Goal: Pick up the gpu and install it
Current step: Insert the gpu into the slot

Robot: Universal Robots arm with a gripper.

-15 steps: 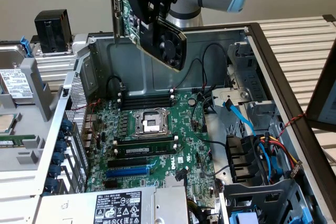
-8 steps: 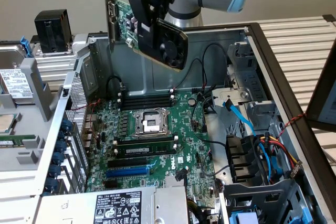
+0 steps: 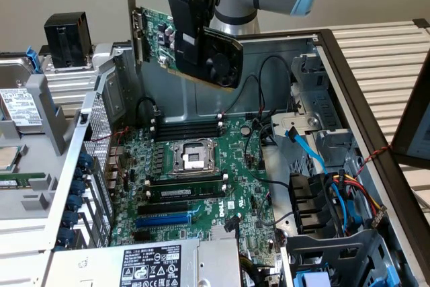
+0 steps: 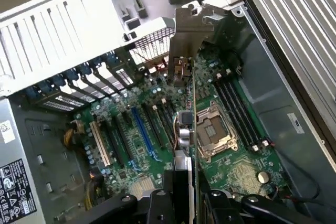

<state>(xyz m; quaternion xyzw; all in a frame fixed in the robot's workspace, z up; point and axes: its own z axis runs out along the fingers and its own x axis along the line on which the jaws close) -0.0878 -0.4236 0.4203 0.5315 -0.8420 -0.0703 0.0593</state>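
Observation:
The gpu [image 3: 156, 37] hangs in the air above the open computer case, a green card with a black fan block [image 3: 225, 62] on one face and a silver end bracket [image 3: 131, 5] pointing up. My gripper [image 3: 195, 55] is shut on it, its black body clamping the card from above. In the wrist view the gpu [image 4: 192, 103] shows edge-on between my gripper [image 4: 191, 200] fingers, with its bracket [image 4: 187, 38] toward the case's rear wall. Below lies the large motherboard [image 3: 228, 166], apart from the card, with a blue slot [image 4: 142, 132] beside black ones.
The CPU socket [image 3: 193, 158] sits mid-board with empty memory slots [image 3: 188, 126] behind it. A power supply [image 3: 151, 267] is at the front. Blue and coloured cables [image 3: 316, 159] and fan housings crowd the exterior view's right. A grey parts tray [image 3: 33, 132] stands at its left.

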